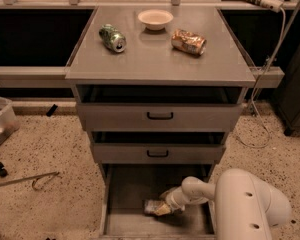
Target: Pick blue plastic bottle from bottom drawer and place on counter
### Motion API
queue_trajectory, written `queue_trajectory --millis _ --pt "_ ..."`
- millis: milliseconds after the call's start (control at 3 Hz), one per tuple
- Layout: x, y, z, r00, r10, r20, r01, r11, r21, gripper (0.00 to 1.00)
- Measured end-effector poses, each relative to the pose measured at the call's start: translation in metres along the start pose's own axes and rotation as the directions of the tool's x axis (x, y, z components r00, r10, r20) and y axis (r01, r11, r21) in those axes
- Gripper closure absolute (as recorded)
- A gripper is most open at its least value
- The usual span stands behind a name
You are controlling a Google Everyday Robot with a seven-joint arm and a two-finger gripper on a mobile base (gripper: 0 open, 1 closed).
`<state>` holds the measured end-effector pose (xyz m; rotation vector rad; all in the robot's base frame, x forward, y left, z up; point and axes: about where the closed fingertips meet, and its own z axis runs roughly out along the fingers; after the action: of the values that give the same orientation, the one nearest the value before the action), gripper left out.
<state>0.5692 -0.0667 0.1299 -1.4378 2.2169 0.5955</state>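
The blue plastic bottle (153, 207) lies on its side on the floor of the open bottom drawer (127, 189), near the drawer's front middle. My gripper (164, 207) reaches down into the drawer from the right and sits right at the bottle's right end. My white arm (245, 206) fills the lower right and hides the drawer's right front corner. The counter (160, 61) is the grey cabinet top above.
On the counter lie a green soda can (113, 37) at the left, a white bowl (155, 19) at the back and an orange-brown can (188, 41) at the right. Two upper drawers with black handles (160, 116) are slightly open. A plastic bin (0, 124) stands on the floor at the left.
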Motion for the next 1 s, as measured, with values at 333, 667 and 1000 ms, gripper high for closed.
queue_trajectory --millis 333,667,1000 --pt "-0.010 0.009 -0.029 0.999 0.010 0.046 -0.011 0.9997 0.020 0.89" --pt "-0.054 0.023 -0.108 0.984 -0.021 0.177 0.003 0.9947 0.103 1.00" --pt "-0.087 0.065 -0.163 0.949 -0.077 0.304 0.045 0.9929 0.110 1.00"
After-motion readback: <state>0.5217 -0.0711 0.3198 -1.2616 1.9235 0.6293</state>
